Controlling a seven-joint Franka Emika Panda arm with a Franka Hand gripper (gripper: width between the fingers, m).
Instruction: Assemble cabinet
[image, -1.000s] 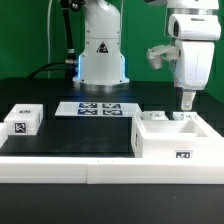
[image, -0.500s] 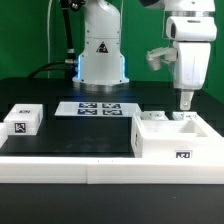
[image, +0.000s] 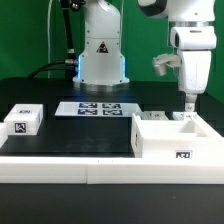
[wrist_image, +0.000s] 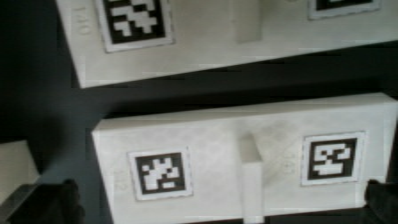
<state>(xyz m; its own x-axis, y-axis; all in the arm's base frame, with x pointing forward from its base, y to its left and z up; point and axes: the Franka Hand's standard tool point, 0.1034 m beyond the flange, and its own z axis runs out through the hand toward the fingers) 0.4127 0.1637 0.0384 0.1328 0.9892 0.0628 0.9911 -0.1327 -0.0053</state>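
Early stage, by my read: the cabinet (image: 172, 140) sits near the desk's front edge, twd the corner on the exterior view's right. Its recessed compartments are open, nothing fitted yet. A small tagged block (image: 22, 121) lies well apart by the opposite front corner, so most of the assembly is left. The gripper (image: 186, 108) hangs just above a tagged panel behind the cabinet. Wrist view shows fingers (wrist_image: 43, 198) spread wide, nothing held. Cabinet is matte white plastic, boxy, w/ thin straight walls; the panel has a raised rib betw. two b/w square tags. The desk top (image: 70, 135) is flat black.
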